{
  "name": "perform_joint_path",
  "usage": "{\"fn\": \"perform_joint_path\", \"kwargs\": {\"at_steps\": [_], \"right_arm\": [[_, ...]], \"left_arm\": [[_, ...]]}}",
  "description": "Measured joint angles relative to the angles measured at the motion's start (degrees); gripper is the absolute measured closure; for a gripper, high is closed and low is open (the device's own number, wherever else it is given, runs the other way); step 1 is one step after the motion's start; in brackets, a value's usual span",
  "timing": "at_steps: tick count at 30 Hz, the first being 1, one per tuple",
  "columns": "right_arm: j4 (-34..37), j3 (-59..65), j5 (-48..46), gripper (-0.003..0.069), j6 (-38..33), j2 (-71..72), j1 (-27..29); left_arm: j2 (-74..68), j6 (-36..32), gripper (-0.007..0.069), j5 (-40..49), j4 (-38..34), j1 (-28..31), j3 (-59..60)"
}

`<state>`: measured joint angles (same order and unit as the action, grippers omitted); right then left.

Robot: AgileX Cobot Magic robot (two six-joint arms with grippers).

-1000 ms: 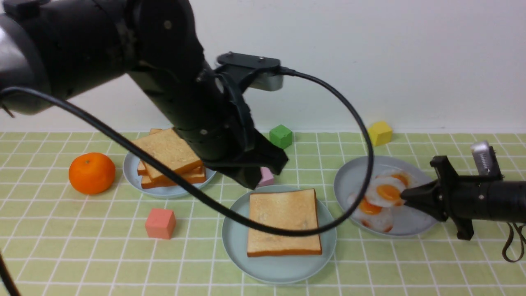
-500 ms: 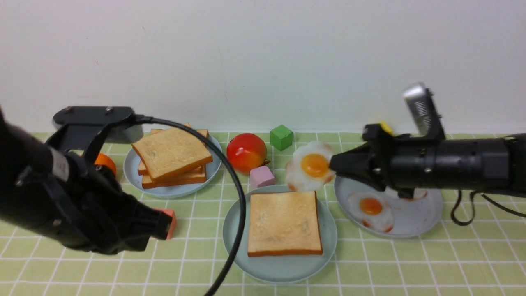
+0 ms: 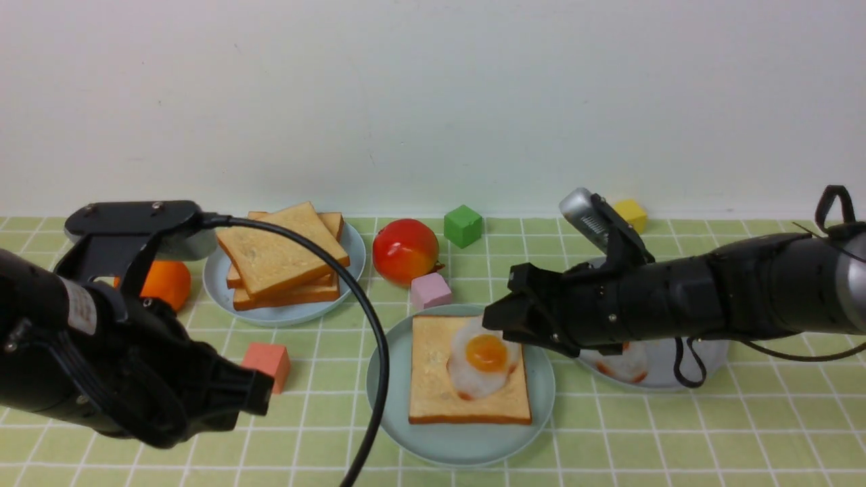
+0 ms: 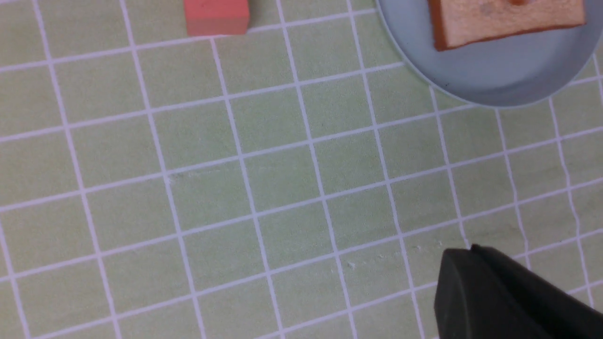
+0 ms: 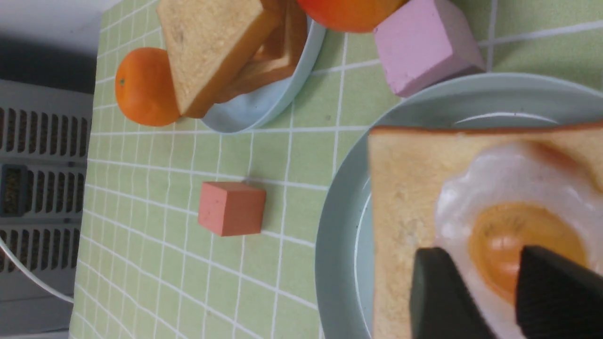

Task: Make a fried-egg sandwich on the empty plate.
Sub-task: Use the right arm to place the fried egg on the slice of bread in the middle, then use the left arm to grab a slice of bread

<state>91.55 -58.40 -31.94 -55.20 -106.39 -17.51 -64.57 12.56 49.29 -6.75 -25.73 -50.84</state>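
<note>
Fried egg (image 3: 482, 358) flat on toast slice (image 3: 433, 385) on teal plate (image 3: 541, 406), middle layer done. Right gripper (image 3: 497, 323) just above egg, jaws parted, nothing pinched. Left gripper (image 3: 262, 392) pressed together, parked clear, probably for top slice from toast pile (image 3: 281, 253).

front overview, wrist close-ups, common plate (image 3: 460, 450)

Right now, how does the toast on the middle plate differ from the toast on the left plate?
The middle-plate toast is one slice lying flat; the left-plate toast is a skewed stack of several slices. The middle-plate toast carries a fried egg; the left-plate toast is bare on top. The middle-plate toast sits on the nearer plate, the left-plate toast on a plate farther back. Both are square, golden-brown, with darker crusts.
</note>
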Motion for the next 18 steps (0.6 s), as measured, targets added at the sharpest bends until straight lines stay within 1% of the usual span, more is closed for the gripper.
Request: {"fn": "perform_joint_path", "kwargs": {"at_steps": [1,2,3,4,5,6,7,8,9,10,13,14,15,18], "right_arm": [[-1.46,-0.04,-0.95,0.0239,0.0,0.27,0.68],[-4.37,-0.04,-2.24,0.0161,0.0,0.88,2.16],[-4.37,-0.04,-2.45,0.0148,0.0,1.02,2.4],[-8.17,-0.04,-4.05,0.0066,0.0,2.41,4.52],[-10.77,-0.12,-5.33,0.0027,0.24,3.85,6.31],[-11.3,-0.23,-5.87,0.002,0.33,4.5,6.68],[-15.63,-1.01,-8.48,-0.0008,1.87,7.37,9.71],[-16.17,-1.15,-8.82,-0.0011,2.45,7.77,10.47],[-20.74,-2.59,-12.06,-0.0013,4.78,11.06,12.91],[-23.76,-3.65,-14.22,-0.0008,6.66,13.33,14.38],[-32.68,-5.93,-18.02,0.0034,12.87,20.48,16.47],[-33.19,-6.08,-18.17,0.0038,13.27,21.58,16.47],[-37.47,-6.41,-18.52,0.0081,16.33,26.1,16.03],[-42.76,-6.45,-18.6,0.0158,19.2,34.08,12.6]], "left_arm": [[0.0,0.0,0.0636,-0.05,0.06,0.0,0.0],[0.0,0.0,0.0636,-0.24,0.28,0.0,0.0],[0.0,0.0,0.0636,-0.24,0.41,0.0,0.0],[0.0,0.0,0.0634,-0.62,0.93,0.0,0.0],[-0.05,0.04,0.0634,-1.14,1.43,0.0,0.0],[-0.12,0.04,0.0633,-1.29,1.43,0.0,0.0],[-0.69,0.04,0.0629,-3.06,1.94,0.0,0.0],[-0.78,0.04,0.0629,-3.35,2.0,0.0,0.0],[-1.92,0.04,0.0627,-6.13,2.54,0.0,0.0],[-2.82,0.04,0.0625,-8.34,3.06,0.0,0.0],[-5.63,1.4,0.0622,-15.95,4.64,0.9,0.0],[-5.85,1.63,0.0622,-16.51,4.64,1.04,0.0],[-8.16,3.98,0.0621,-20.35,4.98,3.23,-0.36],[-13.36,6.62,0.0619,-20.34,4.63,9.27,-3.9]]}}
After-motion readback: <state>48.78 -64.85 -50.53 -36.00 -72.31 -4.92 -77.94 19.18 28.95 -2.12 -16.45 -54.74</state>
